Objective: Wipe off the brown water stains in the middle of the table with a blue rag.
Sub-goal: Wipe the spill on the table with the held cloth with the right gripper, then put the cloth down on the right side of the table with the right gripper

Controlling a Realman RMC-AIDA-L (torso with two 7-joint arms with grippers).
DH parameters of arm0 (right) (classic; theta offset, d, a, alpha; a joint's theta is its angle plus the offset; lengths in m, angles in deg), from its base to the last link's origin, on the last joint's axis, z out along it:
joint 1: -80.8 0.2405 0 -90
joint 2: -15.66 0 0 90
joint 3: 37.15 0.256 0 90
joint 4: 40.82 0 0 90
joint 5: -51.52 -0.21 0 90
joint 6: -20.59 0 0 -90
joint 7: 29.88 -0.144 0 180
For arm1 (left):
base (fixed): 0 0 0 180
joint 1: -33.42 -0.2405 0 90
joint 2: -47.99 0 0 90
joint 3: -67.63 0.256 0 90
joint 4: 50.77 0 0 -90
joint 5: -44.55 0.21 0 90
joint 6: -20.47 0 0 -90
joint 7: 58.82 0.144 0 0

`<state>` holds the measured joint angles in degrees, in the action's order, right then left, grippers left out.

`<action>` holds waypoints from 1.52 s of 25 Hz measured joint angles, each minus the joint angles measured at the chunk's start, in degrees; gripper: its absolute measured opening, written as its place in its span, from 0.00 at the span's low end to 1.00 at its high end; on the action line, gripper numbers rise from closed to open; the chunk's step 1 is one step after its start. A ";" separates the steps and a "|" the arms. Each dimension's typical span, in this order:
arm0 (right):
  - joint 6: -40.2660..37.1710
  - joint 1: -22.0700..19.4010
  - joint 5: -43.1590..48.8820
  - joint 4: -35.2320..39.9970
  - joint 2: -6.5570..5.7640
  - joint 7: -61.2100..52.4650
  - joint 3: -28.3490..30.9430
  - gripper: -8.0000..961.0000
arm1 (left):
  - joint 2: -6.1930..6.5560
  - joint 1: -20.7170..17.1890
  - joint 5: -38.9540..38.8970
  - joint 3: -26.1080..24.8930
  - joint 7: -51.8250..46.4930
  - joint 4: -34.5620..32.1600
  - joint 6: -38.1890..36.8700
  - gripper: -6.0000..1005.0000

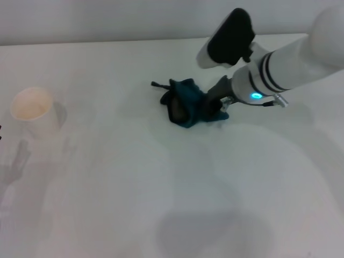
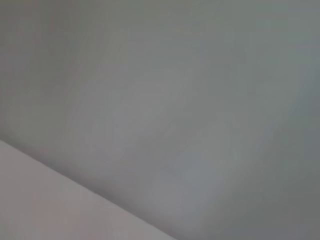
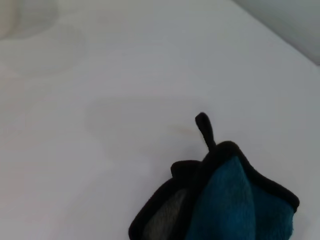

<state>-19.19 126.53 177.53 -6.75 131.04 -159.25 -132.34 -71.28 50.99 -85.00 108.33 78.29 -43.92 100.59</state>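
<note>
The white desk [image 1: 161, 204] filled the head view, meeting a pale wall along the top edge. The blue rag [image 1: 187, 102] lay bunched right of centre, gripped by the right hand [image 1: 215, 105]. A faint stain [image 3: 135, 125] showed just beside it. A paper cup [image 1: 33, 110] stood at far left.

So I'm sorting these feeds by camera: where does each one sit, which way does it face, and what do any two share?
Head view: from the robot's head, looking forward and down at the table; shows the right arm with its right claw at the blue rag, and a paper cup.
Left wrist view: on the left arm, facing only blank pale surfaces; no body part shows.
Right wrist view: on the right arm, facing the rag; no body part shows.
Shared: head and right wrist views both show the rag and its black loop.
</note>
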 joint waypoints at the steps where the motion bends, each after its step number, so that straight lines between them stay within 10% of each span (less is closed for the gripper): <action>1: -0.22 -0.77 1.24 -0.03 -0.22 0.00 2.31 0.06 | 0.00 0.08 0.00 0.05 0.01 0.00 0.00 0.88; 17: -15.08 -9.85 12.54 10.72 -0.55 0.03 17.92 0.06 | 0.09 -0.24 0.09 0.42 0.06 -1.22 0.08 0.88; 38: -22.38 -12.29 8.66 15.30 0.29 -0.15 18.10 0.06 | 0.09 -0.26 -0.10 0.08 0.07 -1.31 0.22 0.88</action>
<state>-41.57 114.24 186.19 8.55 131.34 -159.40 -114.24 -71.19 50.73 -85.10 108.41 78.36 -45.23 100.81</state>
